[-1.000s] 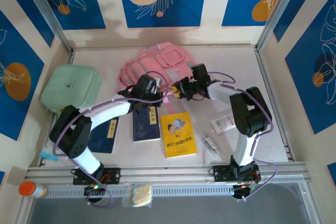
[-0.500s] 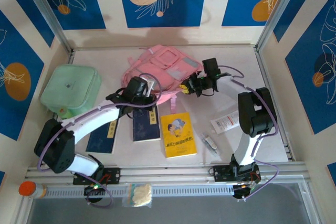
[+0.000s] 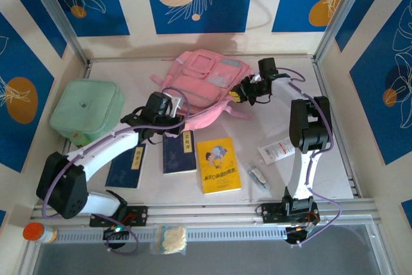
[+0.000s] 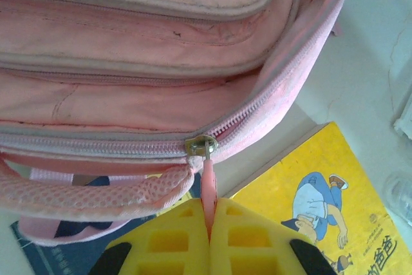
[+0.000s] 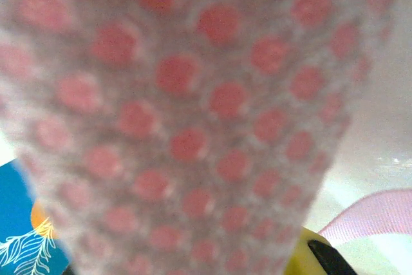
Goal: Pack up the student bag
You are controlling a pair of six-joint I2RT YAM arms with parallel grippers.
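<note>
The student bag (image 3: 205,83), pink with front pockets, lies at the back middle of the table. My left gripper (image 3: 168,110) sits at its near edge. In the left wrist view the left gripper (image 4: 209,209) is shut on the pink zipper pull (image 4: 208,181), which hangs from the metal slider (image 4: 201,145) on the bag (image 4: 141,62). My right gripper (image 3: 245,93) is at the bag's right side, closed on a pink mesh part of it. That mesh (image 5: 187,114) is blurred and hides the jaws, with one yellow fingertip (image 5: 308,257) showing.
A mint-green soft case (image 3: 87,111) sits at the left. Two dark blue books (image 3: 179,151) (image 3: 129,165) and a yellow book (image 3: 218,164) lie in front of the bag. A white tube (image 3: 275,151) and a small packet (image 3: 256,174) lie on the right.
The bag has been dragged back and to the right with the right gripper. The left gripper has slid left along the bag's edge, still holding the zipper pull.
</note>
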